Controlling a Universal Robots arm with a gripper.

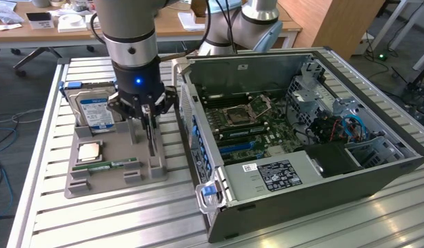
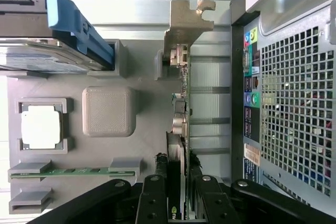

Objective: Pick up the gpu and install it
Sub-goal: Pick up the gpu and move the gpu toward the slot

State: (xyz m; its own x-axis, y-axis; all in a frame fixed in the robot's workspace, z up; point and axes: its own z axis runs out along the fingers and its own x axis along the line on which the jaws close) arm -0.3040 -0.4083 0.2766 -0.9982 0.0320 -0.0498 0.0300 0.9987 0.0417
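My fingers (image 1: 147,114) come straight down over the grey tray (image 1: 115,178) and pinch the gpu (image 1: 152,139), one finger flat against each face of the board near one end. The gpu hangs in my grip, lifted out of its slot above the tray, upright. In the wrist view its silver bracket (image 2: 184,24) is at the end away from my grip.

Read as a clock on the exterior view, the tray lies at 9 o'clock from the open computer case (image 1: 281,170), just beside it on the slatted counter (image 1: 94,227). From the gpu, the blue-labelled hard drive (image 1: 94,111) stands at 10 o'clock in its own holder, the square processor (image 1: 90,151) lies at about 9 o'clock, and the green RAM stick (image 1: 105,166) lies at 8 o'clock. The case lies on its side with the motherboard facing up.
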